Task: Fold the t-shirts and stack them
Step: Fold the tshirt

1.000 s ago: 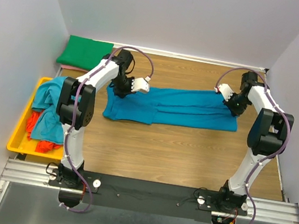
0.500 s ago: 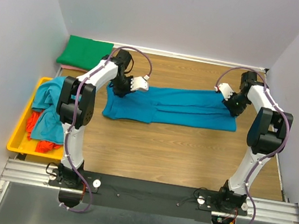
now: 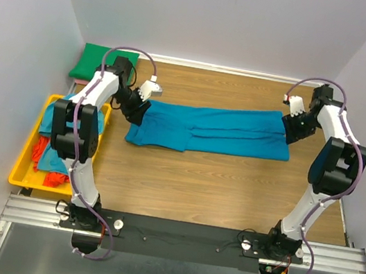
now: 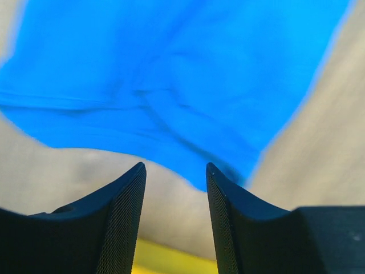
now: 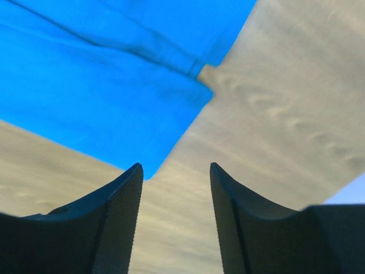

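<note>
Teal t-shirt (image 3: 209, 127) lies as a long folded strip across the tabletop (image 3: 217, 185), nearer its far edge. Left gripper (image 4: 174, 166) and right gripper (image 5: 175, 166): both spread, empty, one off each end. Cloth judged light, limp; pinch end corners through all layers.

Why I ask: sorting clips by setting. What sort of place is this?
Likely a robot lab cell: plain walls box in a wooden table; left arm and right arm bolted to a metal rail.
</note>
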Tool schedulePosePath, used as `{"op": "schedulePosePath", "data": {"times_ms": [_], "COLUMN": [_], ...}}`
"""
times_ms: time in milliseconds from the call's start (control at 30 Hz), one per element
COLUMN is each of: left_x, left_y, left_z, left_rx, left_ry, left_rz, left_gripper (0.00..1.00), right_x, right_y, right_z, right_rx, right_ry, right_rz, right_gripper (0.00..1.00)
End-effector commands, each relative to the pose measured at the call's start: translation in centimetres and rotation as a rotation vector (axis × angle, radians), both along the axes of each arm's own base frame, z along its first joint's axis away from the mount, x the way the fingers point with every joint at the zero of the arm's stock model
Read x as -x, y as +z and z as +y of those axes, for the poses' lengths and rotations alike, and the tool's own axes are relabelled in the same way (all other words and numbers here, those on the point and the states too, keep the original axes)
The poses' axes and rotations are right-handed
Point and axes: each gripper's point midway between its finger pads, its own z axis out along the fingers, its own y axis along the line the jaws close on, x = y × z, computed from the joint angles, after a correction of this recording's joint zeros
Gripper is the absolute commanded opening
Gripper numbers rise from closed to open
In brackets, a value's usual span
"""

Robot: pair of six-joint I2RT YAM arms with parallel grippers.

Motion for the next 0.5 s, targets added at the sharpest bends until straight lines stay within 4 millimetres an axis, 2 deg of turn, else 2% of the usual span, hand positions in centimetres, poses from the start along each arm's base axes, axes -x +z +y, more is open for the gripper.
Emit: {"op": "schedulePosePath", "data": {"times_ms": [0, 67, 100, 167, 300, 333, 467], "left_x": [3.6, 3.5, 4.1, 4.0, 4.4, 4.3, 4.3], "left_y": [0.9, 0.5, -0.3, -1.5, -4.8, -5.3, -7.5], "left_z": [-3.5, -3.5, -3.4, -2.7, -0.4, 0.0, 1.2], "left_rx": [0.187, 0.198, 0.192, 0.163, 0.088, 0.072, 0.031], "left_ry": [0.106, 0.15, 0.168, 0.207, 0.285, 0.297, 0.327], "left_rz": [0.117, 0.11, 0.132, 0.137, 0.171, 0.17, 0.188], "left_gripper": [0.53, 0.5, 0.49, 0.43, 0.36, 0.35, 0.32], "right_x": [2.5, 3.3, 3.5, 4.2, 5.0, 5.1, 5.3], "right_y": [1.1, 1.0, 0.9, 0.0, -3.1, -3.2, -6.2], "right_z": [2.6, 3.8, 4.1, 4.7, 4.4, 4.3, 3.2], "right_rx": [-0.186, -0.247, -0.264, -0.293, -0.277, -0.267, -0.207], "right_ry": [-0.151, -0.149, -0.155, -0.163, -0.181, -0.188, -0.213], "right_rz": [0.077, 0.116, 0.125, 0.162, 0.22, 0.225, 0.233], "right_gripper": [0.56, 0.52, 0.5, 0.44, 0.38, 0.38, 0.37]}}
